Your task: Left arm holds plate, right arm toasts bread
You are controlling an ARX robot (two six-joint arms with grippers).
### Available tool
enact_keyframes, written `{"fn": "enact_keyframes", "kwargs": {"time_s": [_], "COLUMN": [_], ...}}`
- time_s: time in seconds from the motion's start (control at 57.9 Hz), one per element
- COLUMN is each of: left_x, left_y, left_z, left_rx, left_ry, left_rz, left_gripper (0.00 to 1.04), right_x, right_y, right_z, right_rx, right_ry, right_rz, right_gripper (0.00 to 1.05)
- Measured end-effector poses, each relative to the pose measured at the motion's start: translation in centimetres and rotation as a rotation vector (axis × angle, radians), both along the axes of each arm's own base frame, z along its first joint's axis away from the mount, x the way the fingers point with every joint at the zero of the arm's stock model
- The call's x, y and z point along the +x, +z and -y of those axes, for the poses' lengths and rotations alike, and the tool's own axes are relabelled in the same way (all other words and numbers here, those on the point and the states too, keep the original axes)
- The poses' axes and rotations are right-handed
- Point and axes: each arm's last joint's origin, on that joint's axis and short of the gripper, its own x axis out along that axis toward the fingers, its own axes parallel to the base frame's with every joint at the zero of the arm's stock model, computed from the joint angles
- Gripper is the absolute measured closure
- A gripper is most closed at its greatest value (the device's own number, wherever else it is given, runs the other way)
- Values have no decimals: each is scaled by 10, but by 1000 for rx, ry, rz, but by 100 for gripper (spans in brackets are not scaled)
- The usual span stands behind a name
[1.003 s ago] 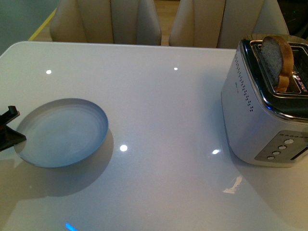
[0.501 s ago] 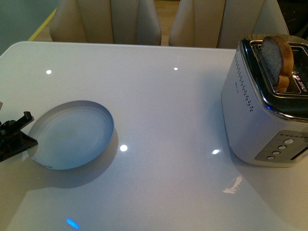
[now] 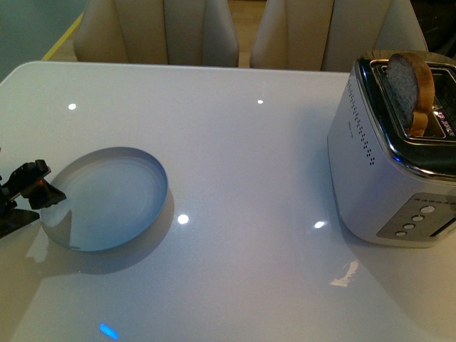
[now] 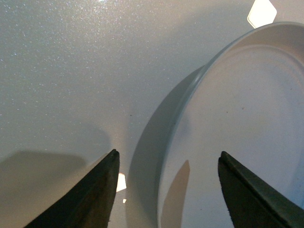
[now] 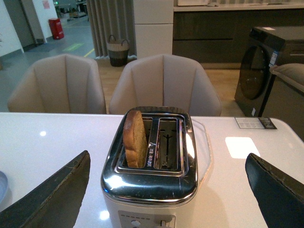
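Note:
The pale blue-grey plate lies on the white table at the left. My left gripper is at its left rim, open. In the left wrist view the plate's rim runs between the two dark jaws of the left gripper, which do not touch it. The bread stands upright in one slot of the silver toaster at the right. In the right wrist view my right gripper is held open, back from the near end of the toaster, with the bread in the left-hand slot.
Two beige chairs stand behind the table's far edge. The second toaster slot holds nothing. A label card lies on the table beyond the toaster. The table's left edge is close to the left gripper.
My left gripper has opened at the plate's rim. The plate has shifted a little to the right. Toaster and bread have not moved.

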Motion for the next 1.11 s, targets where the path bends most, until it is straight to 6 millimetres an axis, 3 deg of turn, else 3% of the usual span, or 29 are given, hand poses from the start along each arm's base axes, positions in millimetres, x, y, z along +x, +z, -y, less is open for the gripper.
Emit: {"fn": "enact_keyframes", "kwargs": {"time_s": [0.104,0.225,0.501,0.605,0.812,0.933,0.968,1.037,1.106], "left_x": [0,4,7,-3,-24,-36,-39,-49,-66], "left_y": [10,39,136,188,265,281,276,265,254], "left_z": [-2,-9,-18,5,64,112,123,128,118], "left_rx": [2,20,64,57,-13,-86,29,256,450], "left_ry": [11,21,10,-79,-228,-357,-304,-191,-67], "left_rz": [30,114,371,493,718,748,822,940,984], "left_gripper": [24,6,7,7,7,7,13,24,36], "right_x": [0,0,0,0,0,0,0,0,0], "right_y": [0,0,0,0,0,0,0,0,0], "right_z": [0,0,0,0,0,0,0,0,0], "right_rx": [0,0,0,0,0,0,0,0,0], "right_ry": [0,0,0,0,0,0,0,2,1], "right_rz": [0,0,0,0,0,0,0,0,0], "right_gripper": [9,9,9,9,9,9,9,9,9]}}
